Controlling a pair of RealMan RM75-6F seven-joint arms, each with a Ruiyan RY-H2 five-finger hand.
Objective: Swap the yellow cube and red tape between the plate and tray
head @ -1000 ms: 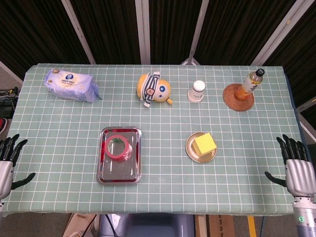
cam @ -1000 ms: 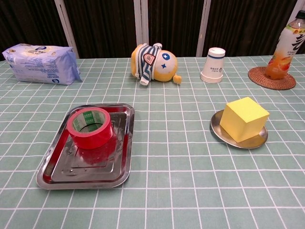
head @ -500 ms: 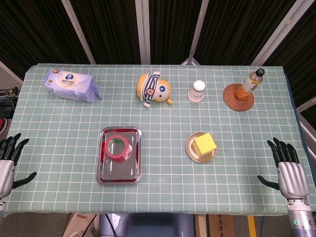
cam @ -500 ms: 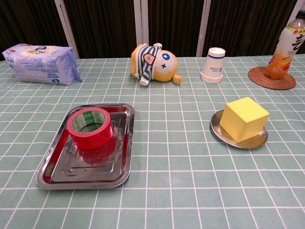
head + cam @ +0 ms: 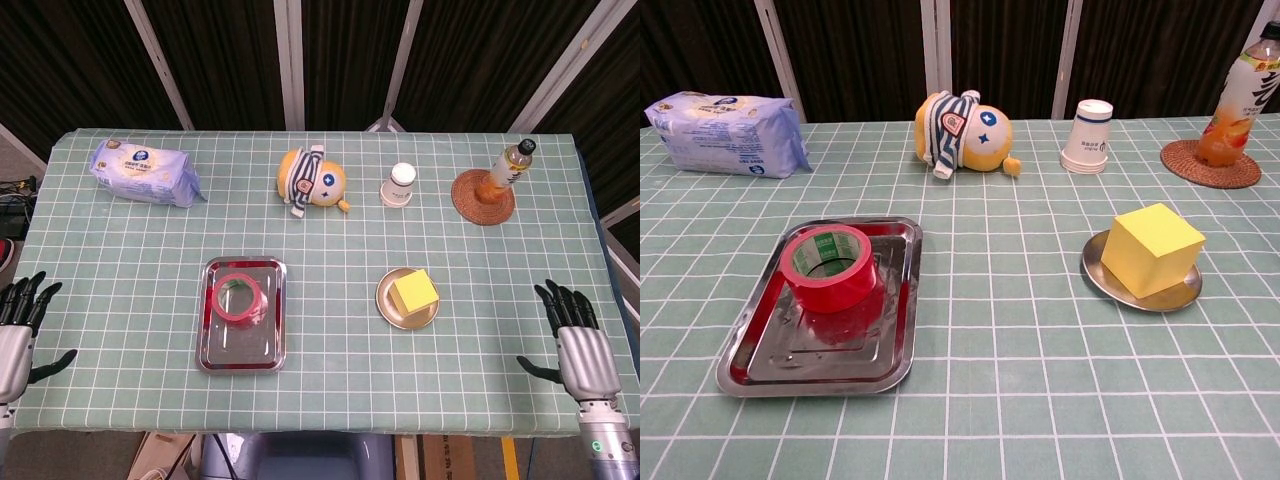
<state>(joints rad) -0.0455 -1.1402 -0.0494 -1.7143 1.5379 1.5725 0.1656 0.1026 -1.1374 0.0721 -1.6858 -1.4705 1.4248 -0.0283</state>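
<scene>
My hands: left hand [image 5: 14,335] and right hand [image 5: 578,345] at the near edge, fingers spread, holding nothing.
Red tape [image 5: 829,267]: in the tray [image 5: 758,358]; stiff, light; I'd pinch its rim.
Yellow cube [image 5: 1152,249]: on the plate [image 5: 1098,277]; probably light; I'd squeeze flat sides.

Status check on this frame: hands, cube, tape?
Left hand and right hand open, at table edges. Yellow cube on plate, red tape in tray. Nothing blocking.

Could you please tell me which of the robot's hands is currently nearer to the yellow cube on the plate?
The right hand is nearer: it hovers open at the table's right edge, right of the yellow cube. The left hand sits at the far left edge, beyond the tray.
</scene>
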